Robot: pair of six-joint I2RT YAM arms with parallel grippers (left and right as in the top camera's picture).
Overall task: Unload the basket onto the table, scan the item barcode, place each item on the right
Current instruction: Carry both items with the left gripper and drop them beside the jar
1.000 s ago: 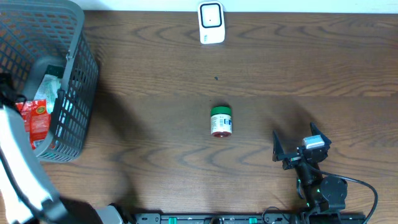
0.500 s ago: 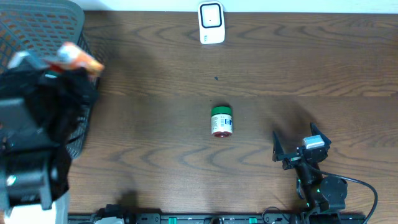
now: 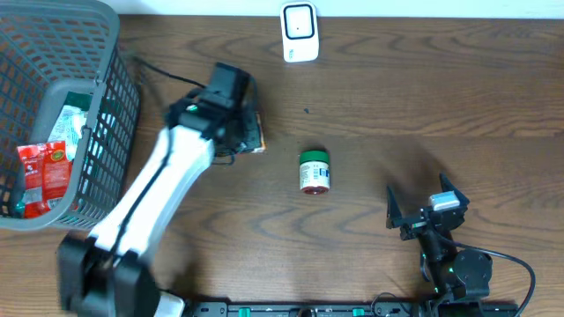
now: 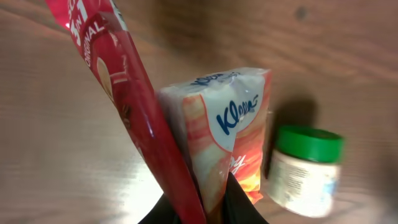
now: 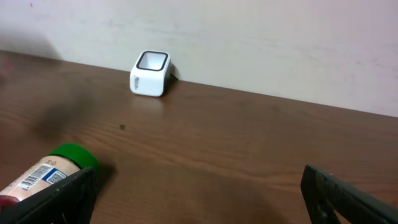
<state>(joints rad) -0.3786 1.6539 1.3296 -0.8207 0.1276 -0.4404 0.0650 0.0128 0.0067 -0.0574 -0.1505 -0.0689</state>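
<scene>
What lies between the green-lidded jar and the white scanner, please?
Only bare wooden table and a tiny dark speck, shown in the overhead view.

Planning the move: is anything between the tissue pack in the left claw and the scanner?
Nothing visible: only bare table lies between the tissue pack and the scanner. The jar stands off that line, nearer the robot. The left claw also pinches a red sachet.

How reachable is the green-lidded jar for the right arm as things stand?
Likely yes. The right gripper is open and empty, with only bare table between it and the green-lidded jar; the left gripper, holding a Kleenex pack, is on the jar's far side.
</scene>
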